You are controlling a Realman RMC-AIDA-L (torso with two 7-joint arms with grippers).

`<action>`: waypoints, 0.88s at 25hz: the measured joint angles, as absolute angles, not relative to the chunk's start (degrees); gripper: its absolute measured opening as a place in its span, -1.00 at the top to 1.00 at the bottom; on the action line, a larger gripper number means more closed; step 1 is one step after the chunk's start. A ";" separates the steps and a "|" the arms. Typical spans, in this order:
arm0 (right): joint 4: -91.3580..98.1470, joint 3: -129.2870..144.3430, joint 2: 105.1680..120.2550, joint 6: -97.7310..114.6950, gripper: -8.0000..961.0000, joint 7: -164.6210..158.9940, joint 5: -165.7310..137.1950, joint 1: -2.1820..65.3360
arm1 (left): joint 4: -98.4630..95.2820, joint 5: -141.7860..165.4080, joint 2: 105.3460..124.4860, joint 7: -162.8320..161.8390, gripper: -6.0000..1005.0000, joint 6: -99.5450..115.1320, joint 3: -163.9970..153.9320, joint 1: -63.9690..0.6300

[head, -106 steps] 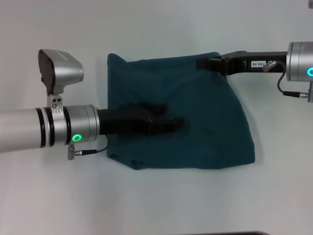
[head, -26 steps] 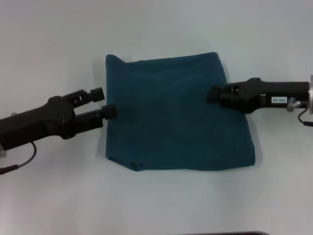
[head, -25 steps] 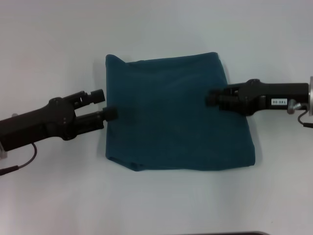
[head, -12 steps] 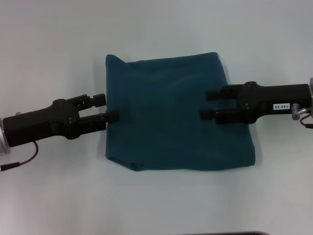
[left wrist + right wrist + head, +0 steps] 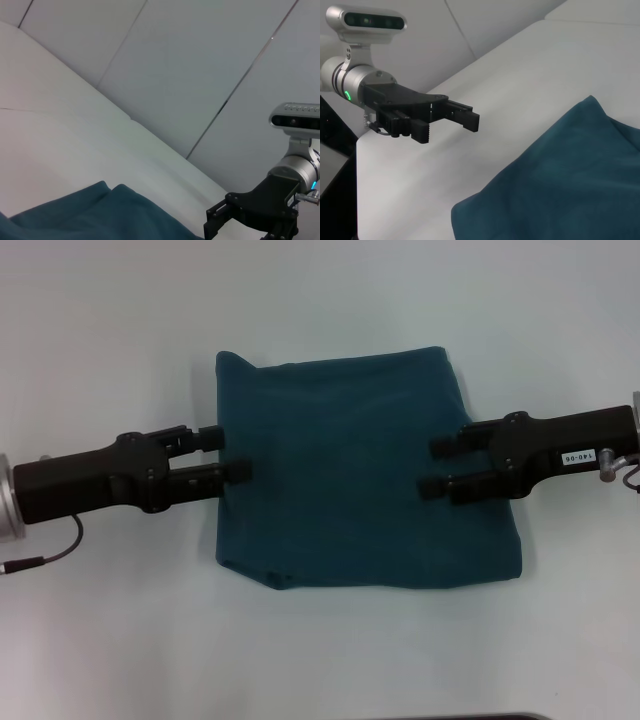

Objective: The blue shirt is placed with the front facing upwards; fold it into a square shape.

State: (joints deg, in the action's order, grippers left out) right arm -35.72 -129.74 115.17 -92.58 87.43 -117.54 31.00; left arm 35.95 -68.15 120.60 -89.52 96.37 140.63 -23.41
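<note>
Head view shows me the blue shirt (image 5: 365, 470) lying on the white surface (image 5: 330, 290), already folded into a compact, roughly square bundle with no sleeves, collar or lettering showing; its far left corner pokes up a little and the near edge runs slightly slanted, with a layered lip near the left front corner. My left tool (image 5: 230, 453) comes in from the left with its fingers spread, tips at the shirt's left edge, one finger tip just overlapping the cloth and the other just at its edge. My right tool (image 5: 437, 467) reaches in from the right, also spread, hanging over the right part of the fabric. Neither is pinching anything. The right wrist view confirms the left tool (image 5: 451, 121) is spread and seems clear of the surface, with the shirt (image 5: 560, 185) lying flat beside it; the left wrist view catches only a corner of the shirt (image 5: 90, 215) and the right tool (image 5: 240, 220) farther off. I judge the folding itself to be nearly or fully finished, and this step to be the check or the letting-go after the last fold. If anything is next, I would tidy the raised far corner and square the slanted near edge, or simply draw both arms back without dragging the layers open.
</note>
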 joint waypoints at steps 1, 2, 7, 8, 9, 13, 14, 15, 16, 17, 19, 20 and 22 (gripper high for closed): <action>-35.74 -129.75 115.17 -92.64 -0.67 87.43 -117.55 31.00 | 35.95 -68.13 120.58 -89.59 -0.59 96.39 140.63 -23.51; -35.76 -129.75 115.15 -92.76 -0.67 87.42 -117.56 30.99 | 35.95 -68.11 120.57 -89.61 -0.59 96.40 140.63 -23.57; -36.46 -130.02 115.12 -93.62 -0.66 87.25 -117.57 31.04 | 35.95 -67.95 120.48 -89.63 -0.59 96.46 140.63 -23.62; -36.76 -130.07 115.11 -93.81 -0.66 87.13 -117.53 31.05 | 35.95 -67.93 120.46 -89.64 -0.59 96.45 140.63 -23.62; -36.99 -130.08 115.11 -93.90 -0.66 86.99 -117.49 31.06 | 35.95 -67.92 120.44 -89.63 -0.59 96.42 140.63 -23.61; -37.34 -130.08 115.11 -94.02 -0.66 86.82 -117.37 31.16 | 35.95 -67.80 120.39 -89.64 -0.59 96.32 140.63 -23.58; -37.35 -130.08 115.13 -94.03 -0.66 86.82 -117.34 31.20 | 35.95 -67.70 120.39 -89.64 -0.59 96.31 140.63 -23.57; -37.35 -130.08 115.15 -94.04 -0.66 86.82 -117.33 31.25 | 35.95 -67.62 120.39 -89.65 -0.59 96.31 140.63 -23.57; -37.35 -130.10 115.17 -94.04 -0.66 86.81 -117.32 31.30 | 35.95 -67.62 120.39 -89.65 -0.59 96.31 140.63 -23.57; -37.36 -130.13 115.18 -94.04 -0.66 86.81 -117.31 31.36 | 35.95 -67.49 120.41 -89.93 -0.59 96.32 140.63 -23.58; -37.36 -130.17 115.19 -94.04 -0.66 86.80 -117.27 31.43 | 35.95 -67.45 120.45 -90.34 -0.59 96.22 140.63 -23.60; -37.36 -130.17 115.20 -94.04 -0.66 86.80 -117.25 31.51 | 35.94 -67.44 120.48 -90.47 -0.59 96.22 140.64 -23.61; -37.36 -130.17 115.20 -94.04 -0.66 86.79 -117.22 31.59 | 35.95 -67.43 120.49 -90.54 -0.59 96.39 140.71 -23.62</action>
State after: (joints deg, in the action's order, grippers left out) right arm -37.36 -130.17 115.20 -94.04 86.79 -117.22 31.59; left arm 35.95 -67.43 120.49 -90.54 96.39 140.71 -23.61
